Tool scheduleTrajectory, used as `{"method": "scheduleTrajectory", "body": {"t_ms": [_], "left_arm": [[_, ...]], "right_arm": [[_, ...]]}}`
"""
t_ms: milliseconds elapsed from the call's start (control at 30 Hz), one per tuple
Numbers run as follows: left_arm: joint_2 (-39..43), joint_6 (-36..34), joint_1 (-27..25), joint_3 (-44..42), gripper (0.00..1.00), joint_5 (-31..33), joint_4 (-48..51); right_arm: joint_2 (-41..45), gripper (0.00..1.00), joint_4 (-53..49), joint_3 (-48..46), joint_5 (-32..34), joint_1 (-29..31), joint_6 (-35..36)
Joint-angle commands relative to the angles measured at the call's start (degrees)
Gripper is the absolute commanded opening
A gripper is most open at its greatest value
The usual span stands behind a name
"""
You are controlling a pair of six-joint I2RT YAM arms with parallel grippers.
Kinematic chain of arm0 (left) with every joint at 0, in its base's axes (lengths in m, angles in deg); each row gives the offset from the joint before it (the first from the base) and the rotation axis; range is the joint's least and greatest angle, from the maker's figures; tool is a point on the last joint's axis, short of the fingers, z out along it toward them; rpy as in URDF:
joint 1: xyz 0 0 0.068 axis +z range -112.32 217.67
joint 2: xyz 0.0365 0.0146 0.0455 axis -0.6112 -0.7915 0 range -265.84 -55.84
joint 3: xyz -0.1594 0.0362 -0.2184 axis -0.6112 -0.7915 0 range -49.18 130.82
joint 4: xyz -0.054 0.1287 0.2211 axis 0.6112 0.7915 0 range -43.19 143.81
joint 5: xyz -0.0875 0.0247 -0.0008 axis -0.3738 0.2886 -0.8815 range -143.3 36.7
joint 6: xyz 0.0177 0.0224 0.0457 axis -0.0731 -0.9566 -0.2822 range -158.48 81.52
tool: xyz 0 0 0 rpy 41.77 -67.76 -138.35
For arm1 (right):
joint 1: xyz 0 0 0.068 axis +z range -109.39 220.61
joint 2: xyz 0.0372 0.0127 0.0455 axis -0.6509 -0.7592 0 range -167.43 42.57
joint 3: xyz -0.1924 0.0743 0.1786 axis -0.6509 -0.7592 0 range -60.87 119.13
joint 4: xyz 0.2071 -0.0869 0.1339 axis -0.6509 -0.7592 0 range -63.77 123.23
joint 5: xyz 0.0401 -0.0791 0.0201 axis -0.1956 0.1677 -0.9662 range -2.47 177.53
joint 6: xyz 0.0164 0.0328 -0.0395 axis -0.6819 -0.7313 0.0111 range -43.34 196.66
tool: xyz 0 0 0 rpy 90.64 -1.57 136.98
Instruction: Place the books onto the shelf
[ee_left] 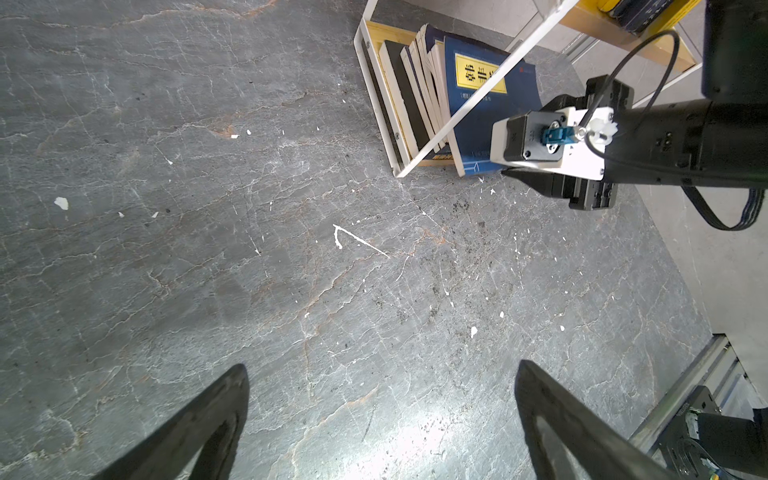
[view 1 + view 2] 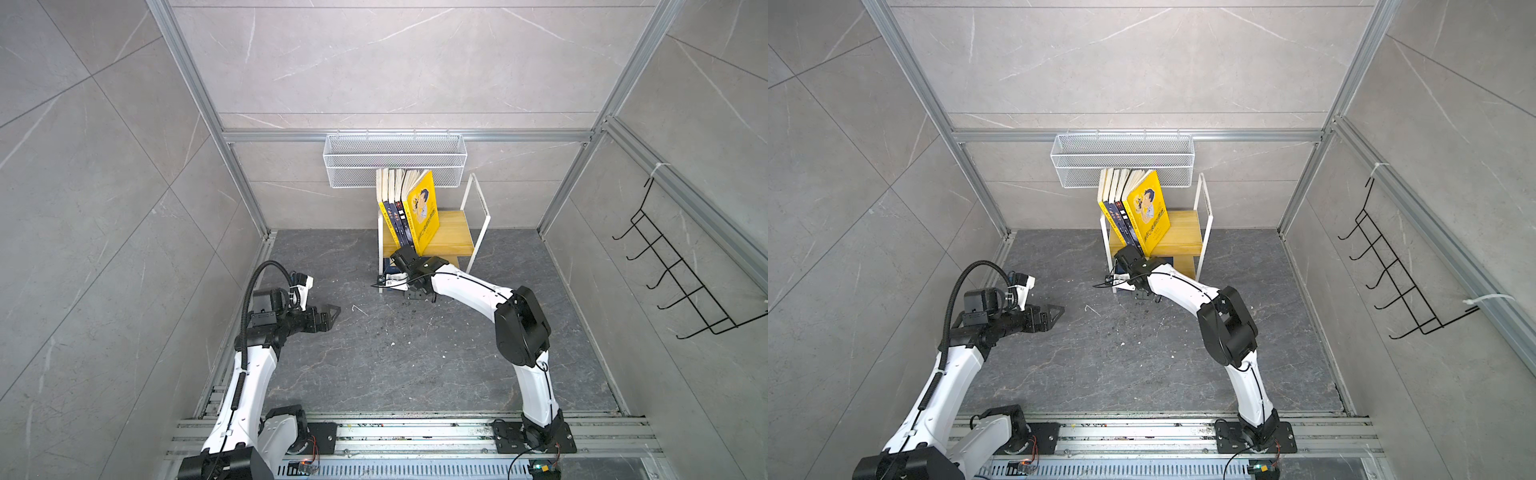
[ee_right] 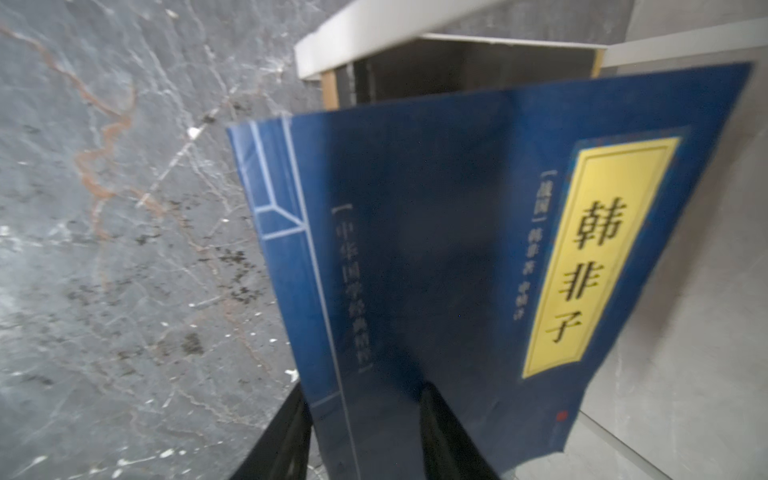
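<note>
My left claw (image 2: 332, 313) hangs well to the left of the shelf (image 2: 453, 239), low over the dark stone worktop (image 2: 374, 365). Its wrist view shows both fingers (image 1: 216, 415) spread wide with nothing between them, so it is released. The worktop between that claw and the shelf is flecked with white chips.

The shelf stands against the back wall, just under the white mesh basket (image 2: 395, 160). On the shelf's upper board a row of upright books (image 2: 392, 203) is packed at the left end. The yellow cartoon book (image 2: 424, 212) closes the row on the right, cover facing out, and beyond it is bare wood.

On the lower board more books (image 1: 415, 91) stand at that same left end. The navy book (image 3: 436, 270) with the yellow title label is the outermost, leaning against its neighbours.

My right claw (image 3: 363, 386) is at the shelf's front, level with the lower board, at that navy book's near edge. One finger lies on the cover and the other sits behind the spine side (this view is blurred). The book is between the jaws, but I cannot tell whether they pinch it.

Far right of the shelf, the black wire hook rack (image 2: 673, 274) hangs on the side wall.
</note>
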Motion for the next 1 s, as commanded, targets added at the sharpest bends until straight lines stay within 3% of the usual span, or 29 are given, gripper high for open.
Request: {"method": "scheduleTrajectory", "body": {"t_ms": [0, 567, 800, 967], "left_arm": [[-0.1, -1.5, 0.4, 1.8, 1.0, -1.5, -0.4], [0.5, -1.3, 0.7, 1.2, 1.0, -1.8, -1.3], [-0.1, -2.6, 0.3, 2.3, 1.0, -0.5, -0.3], [-2.3, -8.4, -1.5, 5.7, 1.0, 3.4, 1.8]], "right_arm": [[-1.0, 0.4, 1.4, 2.9, 2.1, -0.7, -0.7], [-1.1, 0.34, 3.2, 2.9, 2.9, -1.6, -0.1], [9.6, 0.43, 1.0, -3.0, -3.5, -0.5, -4.7], [19.1, 0.47, 0.4, -10.3, -5.7, 0.8, -11.8]]}}
